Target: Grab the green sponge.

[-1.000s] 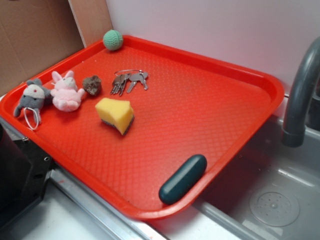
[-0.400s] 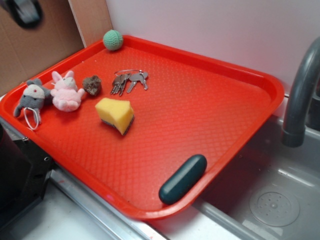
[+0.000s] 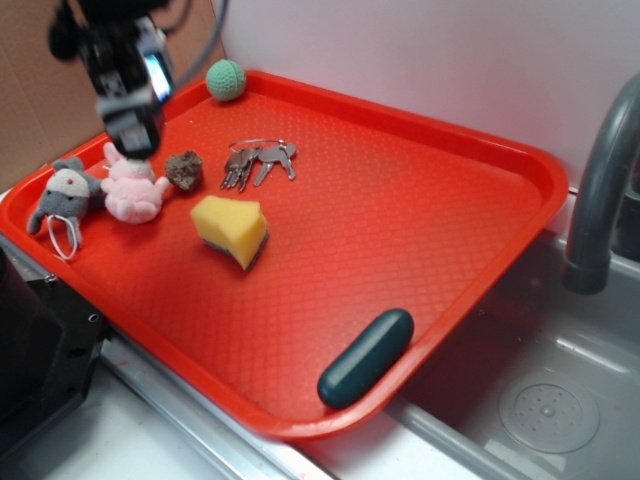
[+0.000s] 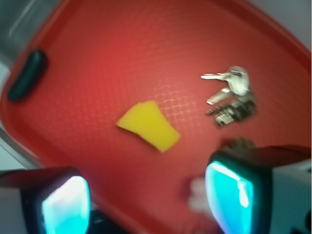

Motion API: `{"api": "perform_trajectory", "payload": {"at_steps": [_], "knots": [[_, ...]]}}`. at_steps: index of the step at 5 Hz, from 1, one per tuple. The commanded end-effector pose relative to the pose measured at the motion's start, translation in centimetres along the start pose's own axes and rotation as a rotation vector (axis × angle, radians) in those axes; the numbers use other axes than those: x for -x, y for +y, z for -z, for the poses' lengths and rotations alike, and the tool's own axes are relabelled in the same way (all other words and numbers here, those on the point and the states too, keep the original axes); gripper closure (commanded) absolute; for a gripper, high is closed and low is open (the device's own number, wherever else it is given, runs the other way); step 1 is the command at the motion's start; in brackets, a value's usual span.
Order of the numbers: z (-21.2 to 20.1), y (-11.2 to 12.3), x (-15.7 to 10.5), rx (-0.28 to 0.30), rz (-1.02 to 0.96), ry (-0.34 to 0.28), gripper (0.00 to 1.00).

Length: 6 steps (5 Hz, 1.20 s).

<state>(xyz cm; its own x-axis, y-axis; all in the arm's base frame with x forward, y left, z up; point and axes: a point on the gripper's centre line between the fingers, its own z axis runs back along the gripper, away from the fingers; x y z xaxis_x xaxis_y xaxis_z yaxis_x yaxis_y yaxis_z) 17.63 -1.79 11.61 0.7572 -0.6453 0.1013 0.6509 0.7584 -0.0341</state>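
The green sponge [image 3: 231, 229] is a yellow foam wedge with a thin dark layer underneath, lying on the left-middle of the red tray [image 3: 400, 230]. In the wrist view the green sponge [image 4: 148, 126] lies ahead of the fingers, near the picture's centre. My gripper [image 3: 133, 135] hangs blurred over the tray's far left, above the pink plush rabbit and well left of the sponge. In the wrist view the gripper [image 4: 146, 200] is open, its two fingers wide apart with only tray between them.
A pink plush rabbit [image 3: 133, 187], a grey plush mouse [image 3: 62, 198], a brown lump [image 3: 184, 170] and keys [image 3: 258, 160] lie near the sponge. A light-green knitted ball [image 3: 226, 79] sits at the far corner. A dark green oblong [image 3: 366, 357] lies at the near rim. A grey faucet [image 3: 605, 190] and sink stand right.
The gripper has come down from the top left corner of the exterior view to hang over the pink rabbit. Nothing on the tray has moved.
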Motion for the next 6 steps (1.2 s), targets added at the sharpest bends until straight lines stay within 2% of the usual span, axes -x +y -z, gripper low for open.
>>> {"api": "perform_trajectory", "payload": {"at_steps": [1,2,3,5,6], "knots": [[5.5,0.0,-2.0,-0.015,0.453,0.033,0.00],[8.1,-4.5,-1.0,0.024,0.525,0.022,0.00],[9.7,-6.1,0.2,0.028,0.532,0.085,1.00],[10.5,-8.4,1.1,0.021,0.431,0.132,1.00],[6.5,-8.7,1.2,0.014,0.180,0.165,1.00]]}}
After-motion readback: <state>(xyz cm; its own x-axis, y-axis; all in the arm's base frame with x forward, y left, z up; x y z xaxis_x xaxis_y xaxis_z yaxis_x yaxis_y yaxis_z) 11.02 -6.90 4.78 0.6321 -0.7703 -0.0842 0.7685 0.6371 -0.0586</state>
